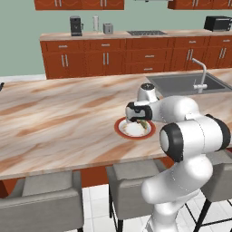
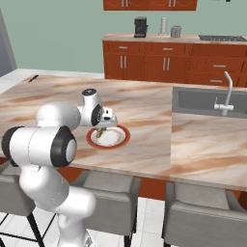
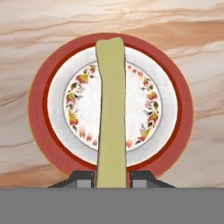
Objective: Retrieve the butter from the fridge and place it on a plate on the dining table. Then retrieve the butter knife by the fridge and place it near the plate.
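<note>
One butter (image 3: 111, 113) stick clamped in gripper (image 3: 112, 178), jutting ahead over plate (image 3: 39, 105) centre.

The butter (image 3: 111, 109) between the fingers (image 3: 85, 180) was a pale yellow-olive, plain, with no pattern. The finger tips themselves were dark grey. Beyond the fingers, the plate (image 3: 40, 109) had a red-brown rim, then a whitish ring, then a wreath of small red, orange and dark green leaves around a white speckled centre. Around the plate, the dining table (image 3: 183, 39) was marbled in tan and beige, with brownish veins. The cabinets (image 1: 104, 56) far behind it were reddish-brown.
</note>
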{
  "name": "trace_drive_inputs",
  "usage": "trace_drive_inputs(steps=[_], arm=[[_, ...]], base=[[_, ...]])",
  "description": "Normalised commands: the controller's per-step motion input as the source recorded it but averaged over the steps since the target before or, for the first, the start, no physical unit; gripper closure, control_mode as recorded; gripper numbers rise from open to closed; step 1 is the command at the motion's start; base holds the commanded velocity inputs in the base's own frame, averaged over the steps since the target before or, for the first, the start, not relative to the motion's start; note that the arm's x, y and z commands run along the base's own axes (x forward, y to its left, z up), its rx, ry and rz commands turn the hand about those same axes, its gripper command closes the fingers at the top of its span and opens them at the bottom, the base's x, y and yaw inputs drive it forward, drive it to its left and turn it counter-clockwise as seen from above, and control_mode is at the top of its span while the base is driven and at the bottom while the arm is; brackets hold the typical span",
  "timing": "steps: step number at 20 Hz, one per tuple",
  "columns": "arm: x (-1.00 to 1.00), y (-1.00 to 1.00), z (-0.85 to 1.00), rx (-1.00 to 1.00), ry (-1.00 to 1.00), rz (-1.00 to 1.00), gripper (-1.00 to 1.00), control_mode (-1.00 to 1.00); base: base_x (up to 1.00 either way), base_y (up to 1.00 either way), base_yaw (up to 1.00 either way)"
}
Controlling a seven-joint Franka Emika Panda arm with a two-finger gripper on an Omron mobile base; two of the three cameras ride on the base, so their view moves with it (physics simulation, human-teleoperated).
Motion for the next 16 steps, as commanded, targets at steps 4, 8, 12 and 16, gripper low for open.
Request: trace_drive_inputs(steps=[4,8,12,16], arm=[[0.03,-0.12,-0.37,0.01,-0.01,0.00,1.00,-1.00],[0.21,-0.16,-0.32,0.03,0.00,0.00,1.00,-1.00],[0.27,-0.09,-0.26,0.00,0.00,0.00,1.00,-1.00],[0.17,0.00,-0.11,0.00,0.00,0.00,1.00,-1.00]], base=[[0.00,0.00,0.00],[0.00,0.00,0.00],[0.00,0.00,0.00],[0.00,0.00,0.00]])
